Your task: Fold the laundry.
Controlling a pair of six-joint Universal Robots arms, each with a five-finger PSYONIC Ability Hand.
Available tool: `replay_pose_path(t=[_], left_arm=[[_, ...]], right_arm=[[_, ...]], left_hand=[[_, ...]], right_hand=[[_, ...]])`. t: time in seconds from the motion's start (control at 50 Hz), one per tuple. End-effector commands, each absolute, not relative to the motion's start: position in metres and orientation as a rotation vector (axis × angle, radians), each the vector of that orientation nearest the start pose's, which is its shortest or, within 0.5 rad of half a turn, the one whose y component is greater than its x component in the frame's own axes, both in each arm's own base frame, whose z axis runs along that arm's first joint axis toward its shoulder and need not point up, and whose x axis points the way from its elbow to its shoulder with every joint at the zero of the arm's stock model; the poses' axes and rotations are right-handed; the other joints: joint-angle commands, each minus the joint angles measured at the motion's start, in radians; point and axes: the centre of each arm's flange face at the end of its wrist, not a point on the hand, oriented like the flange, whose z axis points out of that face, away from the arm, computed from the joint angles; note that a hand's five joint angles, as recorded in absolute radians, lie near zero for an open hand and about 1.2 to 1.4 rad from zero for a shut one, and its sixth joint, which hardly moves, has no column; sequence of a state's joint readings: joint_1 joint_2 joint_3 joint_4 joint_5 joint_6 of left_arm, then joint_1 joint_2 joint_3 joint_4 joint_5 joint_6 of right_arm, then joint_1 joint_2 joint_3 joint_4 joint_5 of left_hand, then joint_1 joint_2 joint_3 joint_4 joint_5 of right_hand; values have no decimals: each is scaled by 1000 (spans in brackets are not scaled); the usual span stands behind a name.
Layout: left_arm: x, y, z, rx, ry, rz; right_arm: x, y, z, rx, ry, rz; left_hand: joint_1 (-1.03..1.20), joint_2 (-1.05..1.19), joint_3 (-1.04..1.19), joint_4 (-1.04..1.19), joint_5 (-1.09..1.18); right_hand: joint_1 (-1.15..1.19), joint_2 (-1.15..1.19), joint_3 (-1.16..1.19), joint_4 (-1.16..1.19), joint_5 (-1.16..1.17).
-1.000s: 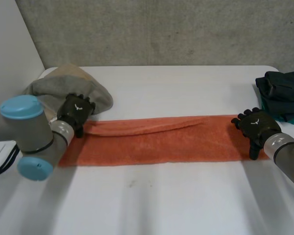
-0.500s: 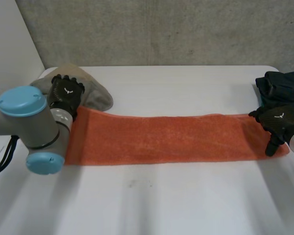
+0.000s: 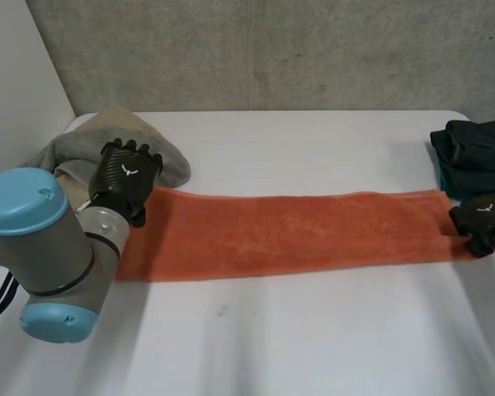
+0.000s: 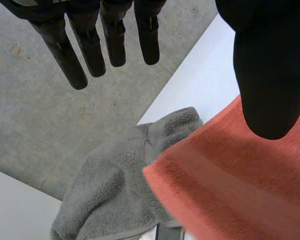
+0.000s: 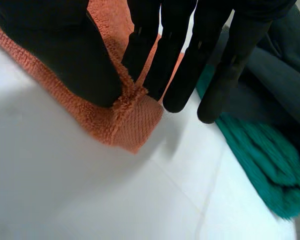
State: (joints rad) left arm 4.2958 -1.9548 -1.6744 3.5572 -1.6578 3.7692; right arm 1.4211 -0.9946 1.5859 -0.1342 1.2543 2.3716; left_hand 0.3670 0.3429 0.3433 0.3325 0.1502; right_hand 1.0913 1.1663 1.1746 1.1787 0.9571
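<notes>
Right wrist view: the right hand (image 5: 65, 55) is clamped on a corner of the orange towel (image 5: 135, 120), thumb pressed against fingers, with the terry bunched up between them.
Beside those fingertips: a teal cloth (image 5: 260, 170) lies under a dark garment (image 5: 290, 75), just past the orange towel's end.
Left wrist view: the left hand (image 4: 270, 65) is released, fingers straight and spread well away from the thumb, nothing in them.
Under the left thumb: the orange towel's other end, with its corner lying against a grey towel (image 4: 110, 195).
Head view: the orange towel runs as one long flat strip across the white table (image 3: 272, 330), with the left hand over its left end and the right hand at its right end.
Foreground: the left arm (image 3: 33, 239), grey with a light-blue cap.
</notes>
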Motion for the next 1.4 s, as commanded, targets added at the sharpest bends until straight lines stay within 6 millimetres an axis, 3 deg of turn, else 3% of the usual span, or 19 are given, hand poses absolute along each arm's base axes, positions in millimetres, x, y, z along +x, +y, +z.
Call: replay_pose_path(t=[0.02, 0.12, 0.24, 0.3, 0.4, 0.48, 0.5, 0.52, 0.56, 0.58, 0.66, 0.74, 0.82, 0.88, 0.96, 1.04, 1.1, 1.2, 1.4], left_arm=[[-259, -283, 194, 987, 1896, -2005], [-256, -276, 207, 968, 1868, -2039], [-251, -266, 219, 956, 1849, -2061], [-248, -260, 225, 950, 1837, -2073], [-245, -252, 232, 931, 1831, -2095], [-243, -246, 238, 902, 1839, -2130], [-243, -246, 240, 895, 1840, -2138], [-242, -245, 242, 879, 1846, -2151], [-242, -244, 243, 871, 1852, -2162], [-242, -244, 242, 870, 1856, -2162], [-242, -244, 241, 862, 1869, -2166], [-243, -244, 238, 865, 1887, -2162], [-247, -242, 235, 874, 1905, -2170], [-252, -242, 231, 893, 1914, -2167], [-265, -241, 233, 928, 1899, -2205], [-283, -242, 235, 965, 1887, -2248], [-305, -238, 232, 1027, 1889, -2285], [-341, -233, 217, 1121, 1908, -2321], [-385, -226, 159, 1291, 2011, -2250]], right_arm=[[65, -385, 132, -1055, 2764, -1879], [26, -394, 154, -1083, 2861, -1995], [20, -395, 161, -1266, 2890, -2017], [55, -391, 184, -1348, 2741, -2133], [138, -374, 213, -1425, 2365, -2312], [215, -343, 221, -1538, 1998, -2366], [249, -325, 221, -1593, 1828, -2366], [265, -315, 221, -1617, 1742, -2361], [295, -296, 214, -1666, 1593, -2332], [323, -276, 199, -1715, 1468, -2272], [377, -229, 164, -1794, 1249, -2111], [400, -197, 129, -1853, 1169, -1972], [407, -179, 109, -1909, 1141, -1902], [403, -175, 109, -1915, 1150, -1894], [397, -174, 126, -1844, 1195, -1908], [372, -202, 166, -1642, 1368, -1972], [347, -223, 176, -1480, 1536, -1952], [308, -242, 170, -1176, 1842, -1784], [260, -257, 154, -1055, 2118, -1684]], left_hand=[[-21, 3, 2, 13, 21], [-24, 0, -1, 10, 18], [-33, -9, -9, 1, 9], [-33, -9, -9, 1, 9], [-33, -9, -9, 1, 9], [-36, -12, -12, -2, 6], [-36, -12, -12, -2, 6], [-36, -12, -12, -2, 6], [-36, -12, -12, -2, 6], [-36, -12, -12, -2, 6], [-36, -12, -12, -2, 6], [-36, -12, -12, -2, 6], [-36, -12, -12, -2, 6], [-36, -12, -12, -2, 6], [-39, -15, -15, -5, 3], [-57, -33, -33, -22, -14], [-74, -50, -50, -40, -32], [-74, -50, -51, -40, -32], [-60, -35, -36, -25, -17]], right_hand=[[305, 230, 222, 218, 265], [305, 230, 222, 218, 265], [305, 230, 222, 218, 265], [305, 230, 222, 218, 265], [305, 230, 222, 218, 265], [305, 230, 222, 218, 265], [305, 230, 222, 218, 265], [305, 230, 222, 218, 265], [305, 230, 222, 218, 265], [305, 230, 222, 218, 265], [305, 230, 222, 218, 265], [305, 230, 222, 218, 265], [305, 230, 222, 218, 265], [291, 217, 208, 204, 251], [-917, -992, -1000, -1004, -957], [-917, -992, -1000, -1004, -957], [-917, -992, -1000, -1004, -957], [-917, -992, -1000, -1004, -957], [-917, -992, -1000, -1004, -957]])
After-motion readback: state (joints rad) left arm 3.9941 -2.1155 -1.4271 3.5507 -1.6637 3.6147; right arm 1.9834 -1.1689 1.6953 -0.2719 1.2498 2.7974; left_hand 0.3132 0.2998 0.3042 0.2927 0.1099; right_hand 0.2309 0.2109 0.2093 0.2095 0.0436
